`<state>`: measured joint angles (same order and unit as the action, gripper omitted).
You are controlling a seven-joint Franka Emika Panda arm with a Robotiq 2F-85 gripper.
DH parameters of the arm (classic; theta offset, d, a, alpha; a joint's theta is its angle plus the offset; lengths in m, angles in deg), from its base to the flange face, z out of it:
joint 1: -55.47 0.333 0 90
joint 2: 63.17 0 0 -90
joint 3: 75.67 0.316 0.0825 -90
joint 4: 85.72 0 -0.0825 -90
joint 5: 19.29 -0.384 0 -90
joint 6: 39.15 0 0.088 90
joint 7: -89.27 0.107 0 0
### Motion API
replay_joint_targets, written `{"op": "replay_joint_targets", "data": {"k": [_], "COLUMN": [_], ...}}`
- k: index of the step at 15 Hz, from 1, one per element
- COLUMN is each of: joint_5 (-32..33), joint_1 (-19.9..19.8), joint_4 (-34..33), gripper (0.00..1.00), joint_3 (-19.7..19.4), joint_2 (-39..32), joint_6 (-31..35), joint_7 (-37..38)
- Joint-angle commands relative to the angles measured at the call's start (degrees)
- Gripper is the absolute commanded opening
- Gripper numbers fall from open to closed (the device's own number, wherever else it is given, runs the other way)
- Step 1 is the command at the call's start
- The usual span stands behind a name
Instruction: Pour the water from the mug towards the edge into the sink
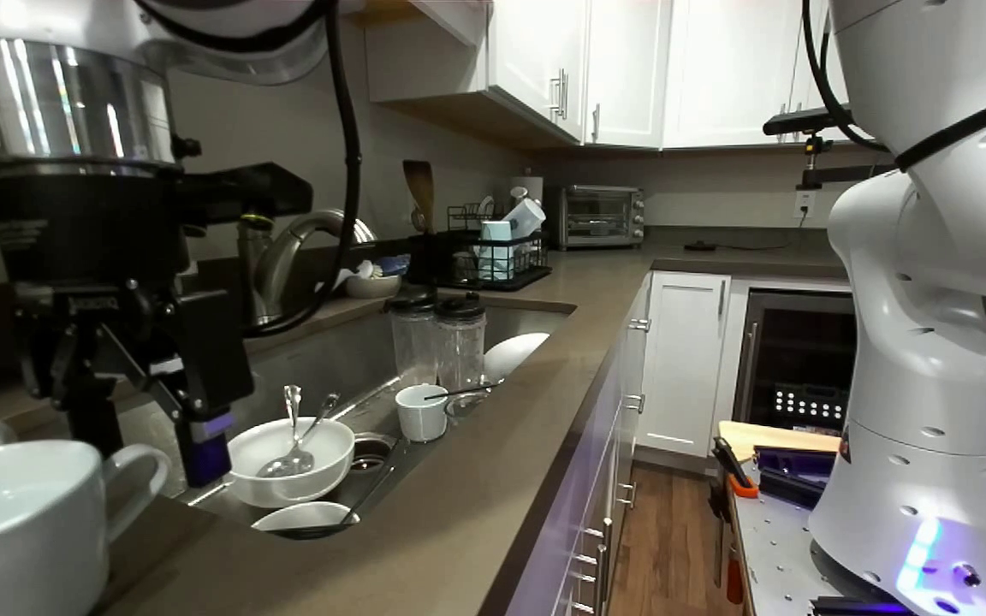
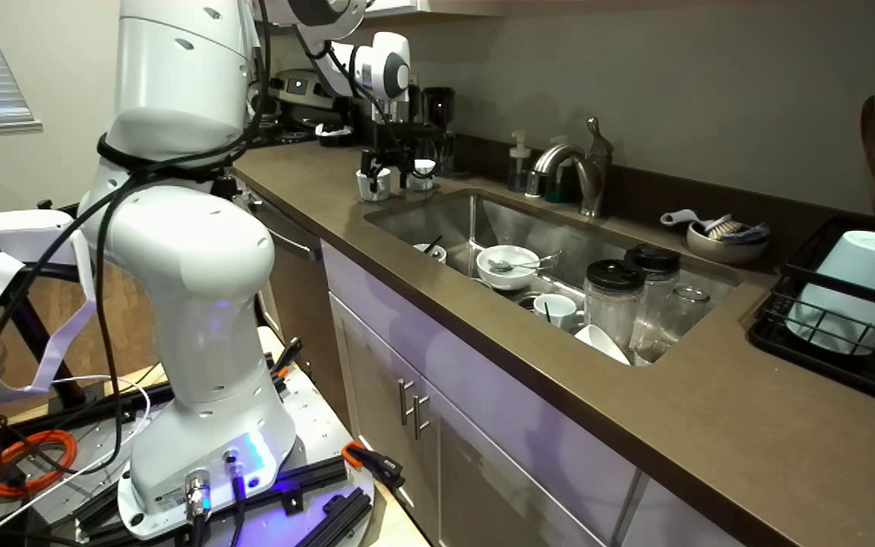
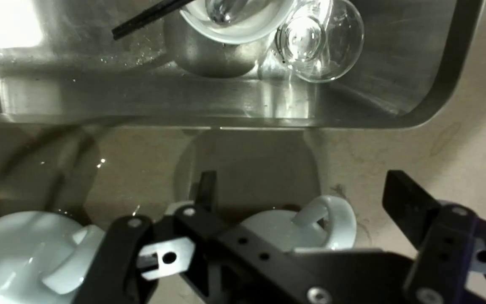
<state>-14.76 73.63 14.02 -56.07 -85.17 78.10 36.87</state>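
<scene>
Claw: jaws wide apart over bench; wrist view shows mug and its handle within the gap, contact cannot be told | mug: white, glossy, upright on bench, nearer front edge than second mug, near short end of sink | handle: turned toward sink and front edge
</scene>
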Motion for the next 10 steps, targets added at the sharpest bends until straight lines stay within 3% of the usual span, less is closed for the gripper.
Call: {"op": "replay_joint_targets", "data": {"k": [1,10], "joint_5": [-1.8,-1.0], "joint_1": [-0.6,1.7], "joint_4": [-1.4,-2.4], "gripper": [1.00,1.00], "joint_3": [0.2,1.1], "joint_2": [-0.7,-4.2], "joint_6": [1.3,3.9], "joint_7": [1.1,5.8]}}
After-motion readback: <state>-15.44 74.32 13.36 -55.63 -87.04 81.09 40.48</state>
